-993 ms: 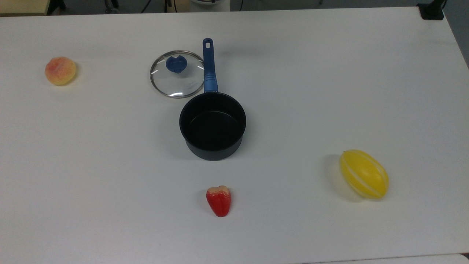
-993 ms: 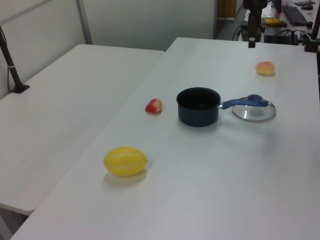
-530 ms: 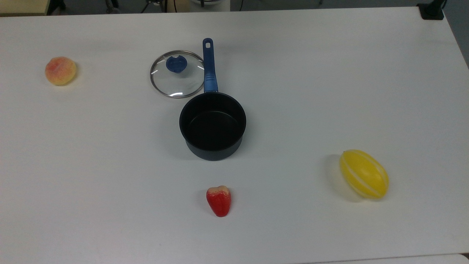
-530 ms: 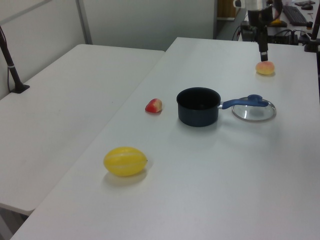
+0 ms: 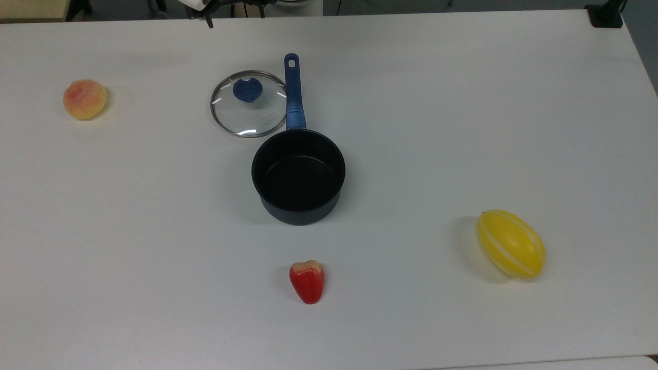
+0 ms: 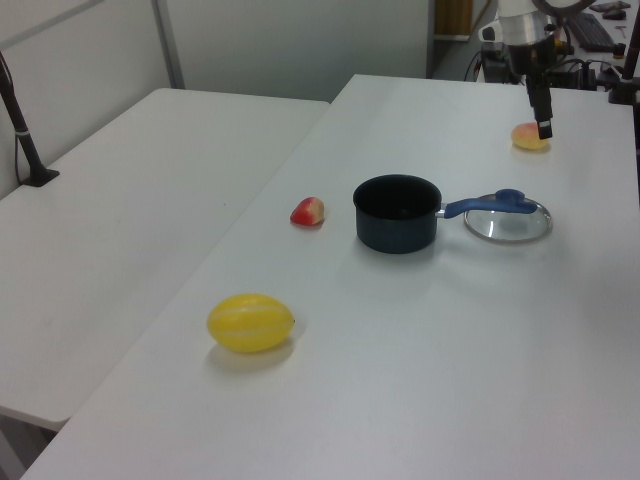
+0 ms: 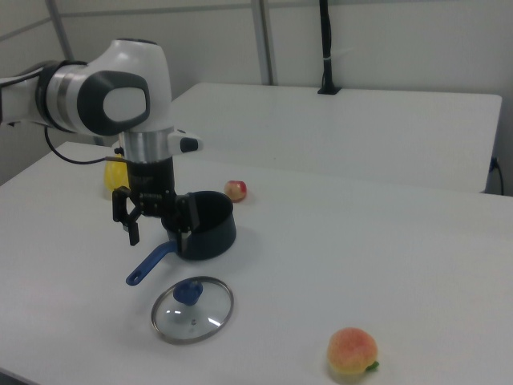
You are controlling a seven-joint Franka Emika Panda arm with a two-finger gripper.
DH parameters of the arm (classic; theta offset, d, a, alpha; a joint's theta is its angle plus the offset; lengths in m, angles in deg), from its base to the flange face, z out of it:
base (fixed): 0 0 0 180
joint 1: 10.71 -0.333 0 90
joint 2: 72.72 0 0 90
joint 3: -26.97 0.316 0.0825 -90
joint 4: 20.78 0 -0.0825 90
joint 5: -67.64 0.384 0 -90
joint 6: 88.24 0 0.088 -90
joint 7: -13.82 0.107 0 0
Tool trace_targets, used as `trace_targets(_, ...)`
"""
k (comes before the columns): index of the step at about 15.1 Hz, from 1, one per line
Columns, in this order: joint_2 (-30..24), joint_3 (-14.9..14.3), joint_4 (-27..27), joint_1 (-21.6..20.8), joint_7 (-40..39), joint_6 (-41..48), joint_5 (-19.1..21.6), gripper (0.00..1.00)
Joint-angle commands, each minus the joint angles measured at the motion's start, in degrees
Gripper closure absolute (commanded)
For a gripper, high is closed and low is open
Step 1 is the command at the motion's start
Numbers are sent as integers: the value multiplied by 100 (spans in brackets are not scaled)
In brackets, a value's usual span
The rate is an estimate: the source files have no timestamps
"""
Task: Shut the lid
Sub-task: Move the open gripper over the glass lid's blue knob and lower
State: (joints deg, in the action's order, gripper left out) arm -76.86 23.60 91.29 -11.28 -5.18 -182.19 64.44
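The lid (image 5: 247,114), clear glass with a metal rim and a blue knob (image 5: 248,89), lies flat on the white table just left of the saucepan's blue handle (image 5: 293,92) in the top view. The black saucepan (image 5: 298,174) stands open and empty beside it. In the right view the lid (image 7: 192,311) lies in front of the saucepan (image 7: 210,226). My gripper (image 7: 158,234) hangs open above the table near the handle's end, fingers pointing down and spread wide, nothing between them. In the left view the gripper (image 6: 545,128) hovers beyond the lid (image 6: 510,222).
A peach (image 5: 85,99) lies at the top view's far left. A red fruit (image 5: 307,281) sits in front of the saucepan and a yellow melon (image 5: 510,243) to the top view's right. A second white table (image 6: 120,220) adjoins on the left view's left.
The gripper has come down and moved towards the lid, shifting right and lower in the left view and entering the top view's upper edge. Lid, saucepan and fruit have not moved.
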Motion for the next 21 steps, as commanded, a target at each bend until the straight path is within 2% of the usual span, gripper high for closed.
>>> trace_targets(1, -394, -58, 789, 22, -60, -806, -58, 0)
trace_targets(9, -342, -67, 1554, 66, 221, -2240, -58, 0)
trace_targets(13, -237, -58, 1888, 48, 818, -2916, -58, 0)
trace_targets(21, 44, -58, 2117, -4, 854, -3761, -58, 0)
